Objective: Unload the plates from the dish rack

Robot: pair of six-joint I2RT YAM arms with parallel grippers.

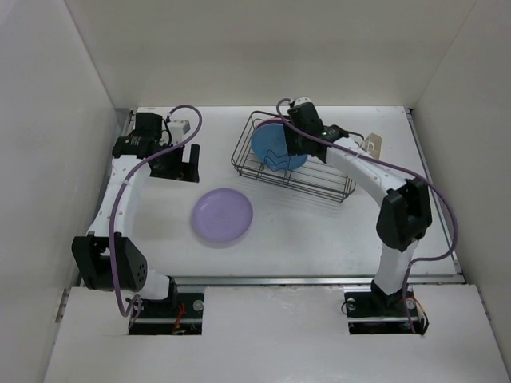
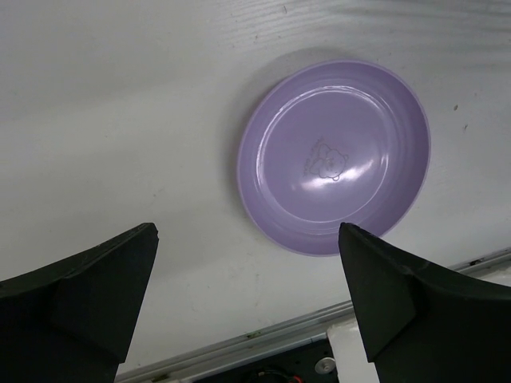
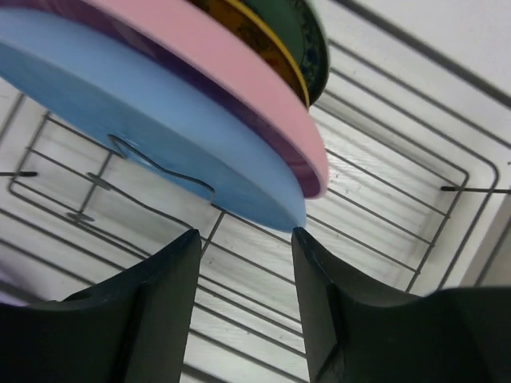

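**Fingers apart on both sides, one plate of four unloaded**

The fingers (image 2: 88, 287) of the left gripper (image 2: 247, 235) stand wide apart and hold nothing. It hangs over the table (image 2: 120, 120) at the far left, well apart from the dish rack.

Right of it and nearer the arm bases, the lavender plate (image 1: 223, 215) lies flat and face up on the table, outside the rack. It is a smooth, glossy round with a shallow raised rim and a faint cartoon outline in its middle. I judge this one unloaded.

Further right, toward the back of the table, sits the dish rack (image 1: 319, 182), a dark wire basket. Three plates stand in it on edge, leaning and packed close. The blue plate (image 3: 120, 104) is nearest the wrist camera, and the pink plate (image 3: 239, 72) lies against it. Behind that is a smaller plate (image 3: 307, 36) showing an amber-yellow edge and a dark green pattern. The blue and pink ones are plain, matte and thick-rimmed.

The right gripper (image 3: 243, 235) reaches into the rack with its fingers parted. The blue plate's rim sits just at the mouth of the gap, close to one fingertip, and is not pinched. A cream cup (image 1: 374, 144) hangs at the rack's right end.

By my reading one plate is done and three are left, and the blue one looks like the next to be taken.
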